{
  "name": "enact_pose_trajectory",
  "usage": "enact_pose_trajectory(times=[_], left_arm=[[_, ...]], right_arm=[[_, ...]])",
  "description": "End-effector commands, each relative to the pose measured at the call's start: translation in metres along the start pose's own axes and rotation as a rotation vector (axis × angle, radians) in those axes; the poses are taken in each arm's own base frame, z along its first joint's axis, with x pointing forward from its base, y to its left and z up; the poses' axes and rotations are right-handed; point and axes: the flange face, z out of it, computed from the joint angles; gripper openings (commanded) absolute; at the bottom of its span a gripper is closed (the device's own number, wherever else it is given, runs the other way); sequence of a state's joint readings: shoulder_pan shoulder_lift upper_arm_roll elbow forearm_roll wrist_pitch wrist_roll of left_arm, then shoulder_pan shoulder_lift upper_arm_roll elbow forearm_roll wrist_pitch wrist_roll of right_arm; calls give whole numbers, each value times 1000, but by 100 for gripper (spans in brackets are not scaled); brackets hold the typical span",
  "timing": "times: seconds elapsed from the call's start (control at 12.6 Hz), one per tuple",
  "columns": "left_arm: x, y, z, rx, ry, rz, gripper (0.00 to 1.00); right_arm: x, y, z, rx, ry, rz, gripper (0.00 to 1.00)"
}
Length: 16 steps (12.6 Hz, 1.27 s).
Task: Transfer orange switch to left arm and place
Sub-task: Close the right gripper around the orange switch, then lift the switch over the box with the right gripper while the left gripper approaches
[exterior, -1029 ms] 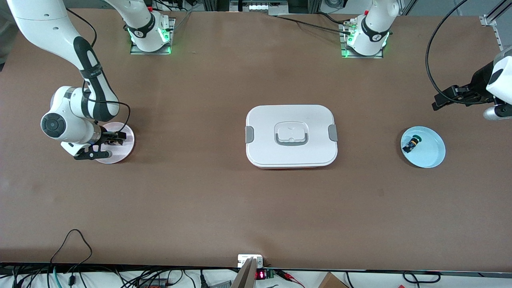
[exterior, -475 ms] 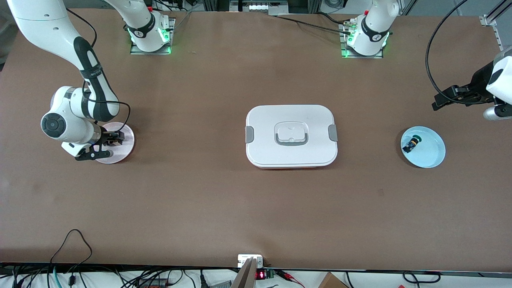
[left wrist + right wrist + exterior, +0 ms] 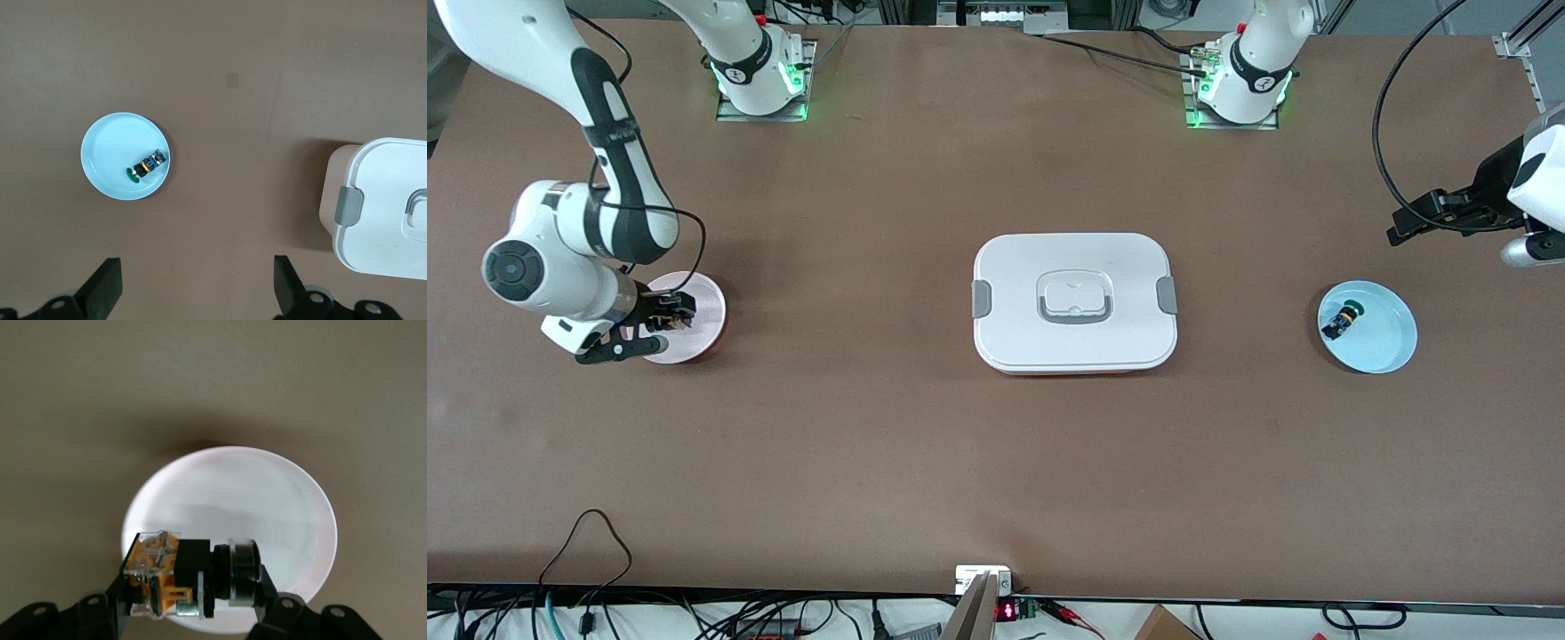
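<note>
While left gripper (image 3: 193, 293) waits (spread), right gripper (image 3: 193, 597) clamps orange switch (image 3: 190, 577), seemingly above pink plate (image 3: 703, 307).

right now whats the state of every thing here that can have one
right gripper: shut on the orange switch, lifted over the pink plate
left gripper: open, holding nothing, waits above the table toward its own end
box: lid on, side clips down, mid-table
blue plate: holds the green-capped switch, lying on its side

Brown table (image 3: 925, 444) bears the box (image 3: 1075, 302), pink plate (image 3: 703, 307), blue plate (image 3: 1383, 342)
</note>
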<state>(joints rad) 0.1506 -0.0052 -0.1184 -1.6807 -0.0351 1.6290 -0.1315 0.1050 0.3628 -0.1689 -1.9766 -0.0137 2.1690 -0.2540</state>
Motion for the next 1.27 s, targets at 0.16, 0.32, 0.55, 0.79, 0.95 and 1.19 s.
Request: enact_pose_trajectory(times=[0.16,0.32,0.55,0.79,0.95,1.19], left_arm=[[-5,-3,8,2,-16,5,100],[-8,-3,26,7,-56,3,100],[-12,-6,27,8,-88,-3,100],[-17,-3,27,-120,-146,-24,100],[-17,-11,28,-210,-164,18,100],[-17,-10,33,-364,-191,53,100]], right_arm=[[16,-6,-114,50,1,-40,26],[22,-20,-155,48,20,-81,26],[23,-67,-212,56,73,-230,23],[16,-105,-247,252,154,-296,18],[18,-121,-256,324,223,-455,16],[26,-152,-260,368,354,-777,14]])
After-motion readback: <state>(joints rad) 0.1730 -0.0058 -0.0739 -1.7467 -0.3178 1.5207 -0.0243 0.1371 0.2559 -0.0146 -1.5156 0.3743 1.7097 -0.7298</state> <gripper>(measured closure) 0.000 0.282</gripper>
